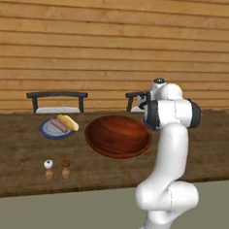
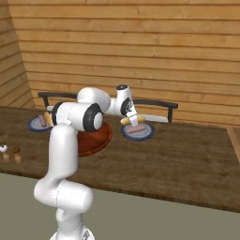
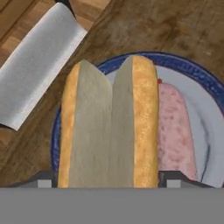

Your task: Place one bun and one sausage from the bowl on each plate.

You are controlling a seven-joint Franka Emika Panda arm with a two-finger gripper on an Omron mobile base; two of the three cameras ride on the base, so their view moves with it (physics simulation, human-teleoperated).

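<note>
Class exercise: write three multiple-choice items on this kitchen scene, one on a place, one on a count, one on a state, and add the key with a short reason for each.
1. Where does the far-left plate lie from the bowl?
A. inside it
B. beside it on the table
C. on a chair

2. How many small shakers stand near the table's front edge?
A. one
B. two
C. four

3. What is the gripper doing?
A. holding the bun over the right plate
B. hanging open over the bowl
C. gripping a sausage

Key: B, the plate sits apart from the bowl's rim; B, a white-topped and a brown-topped one; A, the bun sits between the fingertips, with a sausage on the plate below.
</note>
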